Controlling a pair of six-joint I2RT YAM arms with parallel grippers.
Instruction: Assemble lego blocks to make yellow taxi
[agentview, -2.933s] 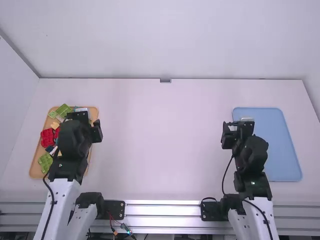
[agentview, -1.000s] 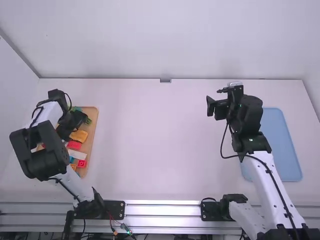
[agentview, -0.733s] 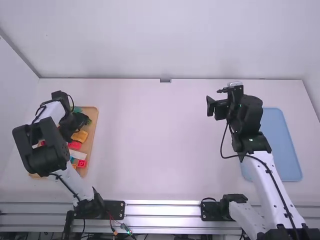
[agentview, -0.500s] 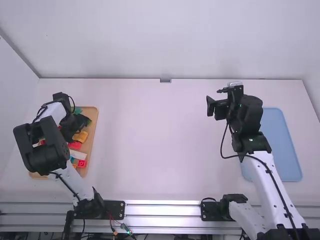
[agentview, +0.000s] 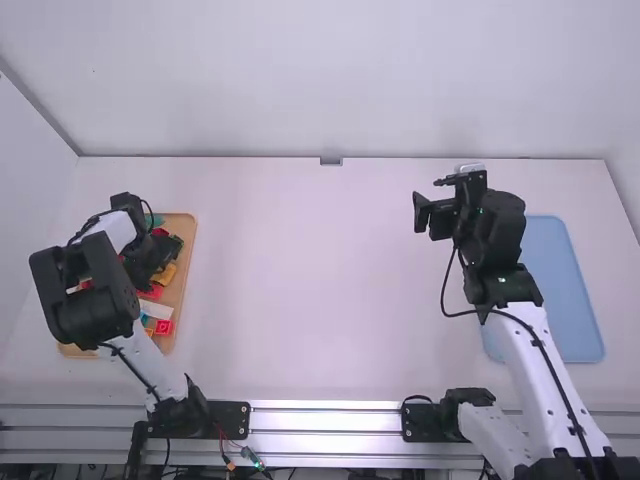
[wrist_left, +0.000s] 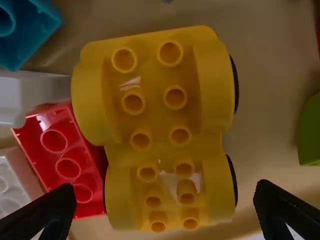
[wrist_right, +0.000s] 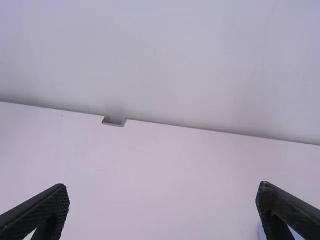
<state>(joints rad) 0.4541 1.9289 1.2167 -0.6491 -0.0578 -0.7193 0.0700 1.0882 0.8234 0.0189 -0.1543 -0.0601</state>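
On the white surface (agentview: 320, 300), your right arm (agentview: 535, 360) has swung farther up the frame over the last three seconds and then settled, beside the blue tray (agentview: 565, 290) at the right. Your left arm (agentview: 75, 295) has folded, its elbow out toward the left edge, and in the last second its wrist has edged slightly rightward over the wooden tray (agentview: 188, 235). That puts you at the first pick, I'd judge, with the build barely begun. In the wooden tray lies the yellow base (wrist_left: 160, 115), studs up, dark wheels showing at its sides; it looks like the taxi's chassis and your likely target. A red block (wrist_left: 65, 160) sits tight along one side of it, a white one (wrist_left: 35, 92) close by. Your left pincer (wrist_left: 165, 194) stands wide apart over the base, gripping nothing; your right pincer (wrist_right: 162, 192) is apart and empty too. Before you lower, mind that red block: a fingertip could land on it and spoil your grip.
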